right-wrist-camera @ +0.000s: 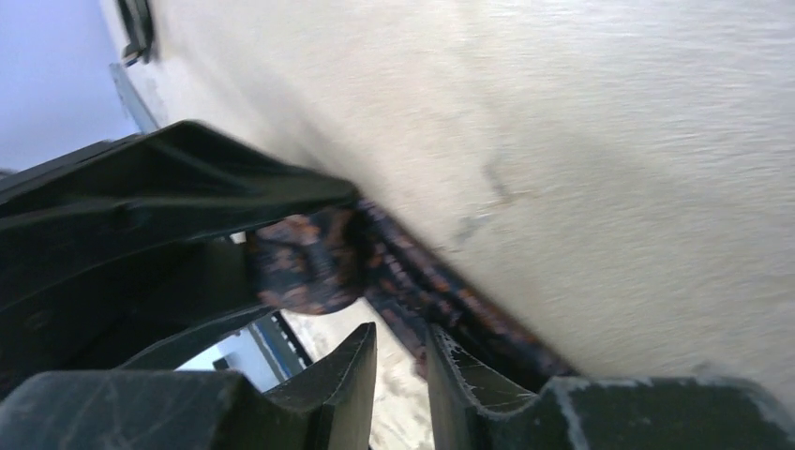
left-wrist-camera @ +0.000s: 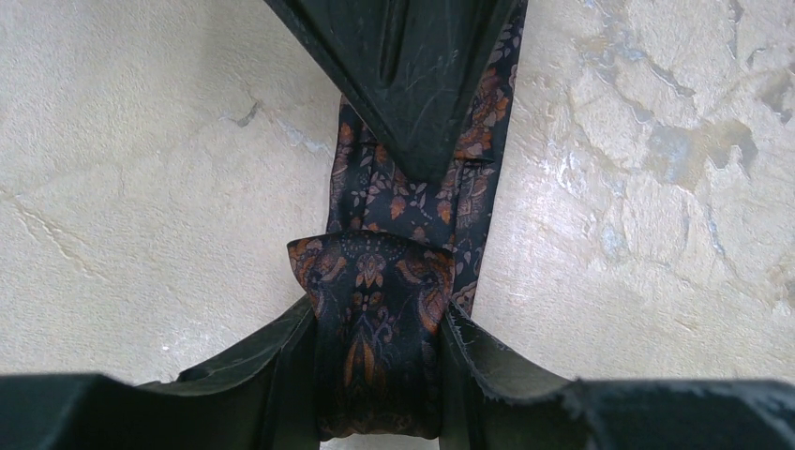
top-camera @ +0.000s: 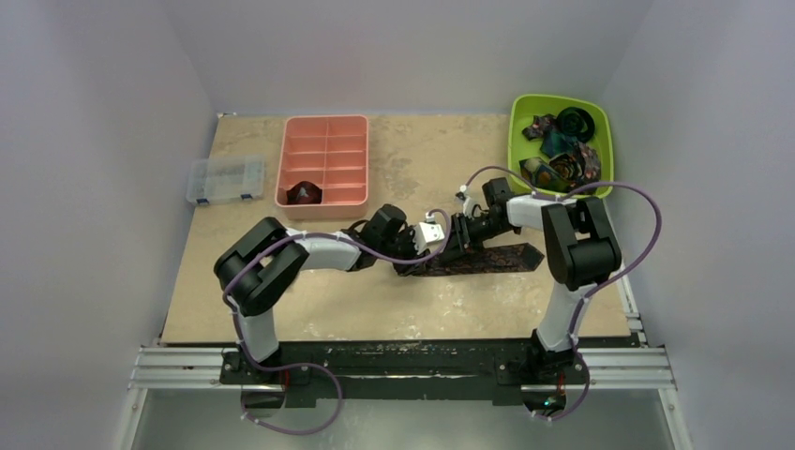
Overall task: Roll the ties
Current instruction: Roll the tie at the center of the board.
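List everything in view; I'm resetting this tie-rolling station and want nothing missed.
table: one, beige, under everything
pink tray: one, salmon pink, far centre-left
green bin: one, lime green, far right
clear box: one, transparent, left of the pink tray
rolled tie: one, dark, pink tray's near-left compartment
loose ties: several, teal and multicolour, in the green bin
flat tie: one, dark brown-maroon patterned, on the table before the arms
left gripper: one, black, shut on the flat tie's folded end
right gripper: one, black, jaws slightly apart at the flat tie
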Robot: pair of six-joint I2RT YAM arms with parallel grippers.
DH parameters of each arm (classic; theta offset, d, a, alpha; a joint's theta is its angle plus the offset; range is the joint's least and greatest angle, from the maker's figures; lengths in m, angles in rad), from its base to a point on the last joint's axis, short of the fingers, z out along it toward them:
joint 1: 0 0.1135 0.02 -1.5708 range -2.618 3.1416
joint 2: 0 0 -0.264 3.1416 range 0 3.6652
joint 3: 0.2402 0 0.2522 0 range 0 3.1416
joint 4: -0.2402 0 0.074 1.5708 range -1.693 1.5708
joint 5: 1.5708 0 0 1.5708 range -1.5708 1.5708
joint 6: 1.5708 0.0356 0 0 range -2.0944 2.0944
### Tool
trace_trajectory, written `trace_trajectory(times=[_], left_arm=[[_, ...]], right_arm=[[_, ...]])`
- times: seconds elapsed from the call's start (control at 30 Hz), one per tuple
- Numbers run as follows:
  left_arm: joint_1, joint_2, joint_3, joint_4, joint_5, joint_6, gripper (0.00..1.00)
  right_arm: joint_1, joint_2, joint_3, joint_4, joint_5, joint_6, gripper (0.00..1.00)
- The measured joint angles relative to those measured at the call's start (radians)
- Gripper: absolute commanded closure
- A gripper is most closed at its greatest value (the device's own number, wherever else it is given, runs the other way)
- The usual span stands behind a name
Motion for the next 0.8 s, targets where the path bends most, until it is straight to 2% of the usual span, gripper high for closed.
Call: trace_trajectory(times=[0.2,0.43,0.57,0.8], left_arm=[[0.016,-0.021,-0.012,-0.008,0.019,-0.014,0.76],[0.042,-0.089,-0.013,-0.028,0.075,-0.002,0.73],[0.043,-0.106,-0.012,-0.045,0.100,0.052,0.74],[0.043,-0.062,0.027,-0.203,0.079,0.157,0.74]], right_arm=[[-0.022,0.108,0.050,-0.032,-0.010,0.000,0.80],[-0.016,0.127,0.073,-0.041,-0.008,-0.005,0.81],[-0.014,0.127,0.080,-0.046,0.000,-0.014,0.81],[-0.012,0.128,0.095,-0.048,0.024,-0.034,0.80]])
